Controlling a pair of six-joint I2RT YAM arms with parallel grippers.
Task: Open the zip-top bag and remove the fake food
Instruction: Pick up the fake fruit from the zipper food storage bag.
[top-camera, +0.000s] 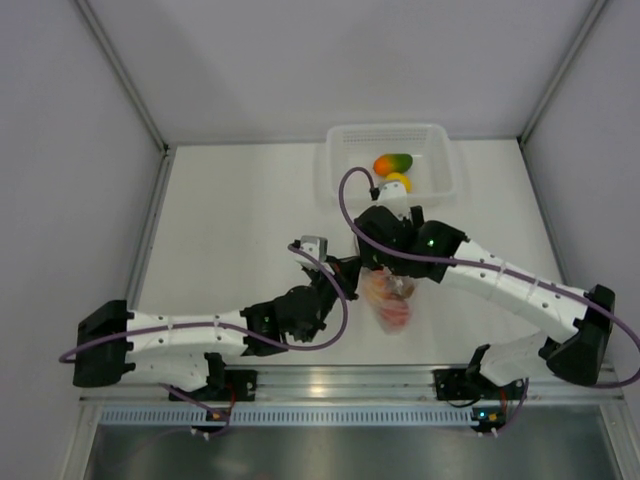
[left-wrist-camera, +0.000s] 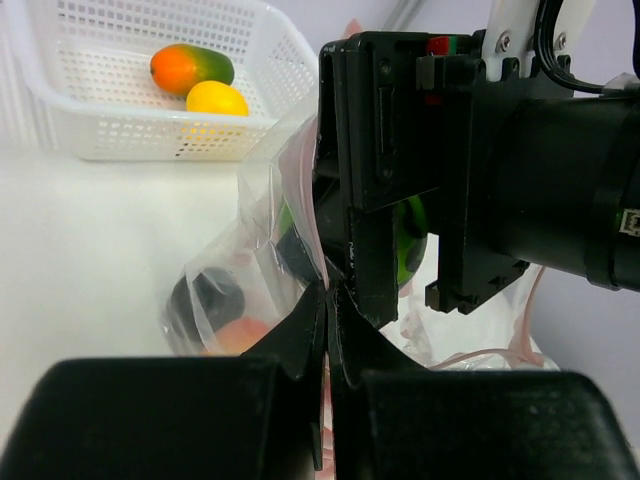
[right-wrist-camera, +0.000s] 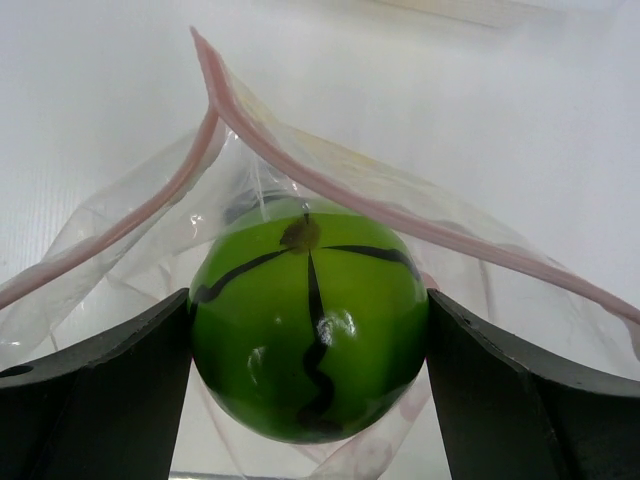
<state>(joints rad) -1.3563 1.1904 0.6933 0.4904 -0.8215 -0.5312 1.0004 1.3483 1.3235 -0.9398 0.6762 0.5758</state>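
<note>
Between the fingers of the right claw (right-wrist-camera: 308, 410) sits the green fruit (right-wrist-camera: 310, 300), gripped across its middle; it looks hard, glossy and round, so apt to slip. Around it gapes the zip-top bag (right-wrist-camera: 120, 230), thin and limp, its film pinched in the left claw (left-wrist-camera: 328, 305) alongside. Beyond both, the tray (left-wrist-camera: 60, 130) has open floor beside the mango (left-wrist-camera: 190, 68); only the zip strip (right-wrist-camera: 330, 180) arching above might snag.

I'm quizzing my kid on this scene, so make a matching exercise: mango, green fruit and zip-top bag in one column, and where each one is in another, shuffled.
1 mango
2 green fruit
3 zip-top bag

A pinched by the left gripper
B in the white basket
C held by the right gripper

Pairs: 1-B, 2-C, 3-A
</note>
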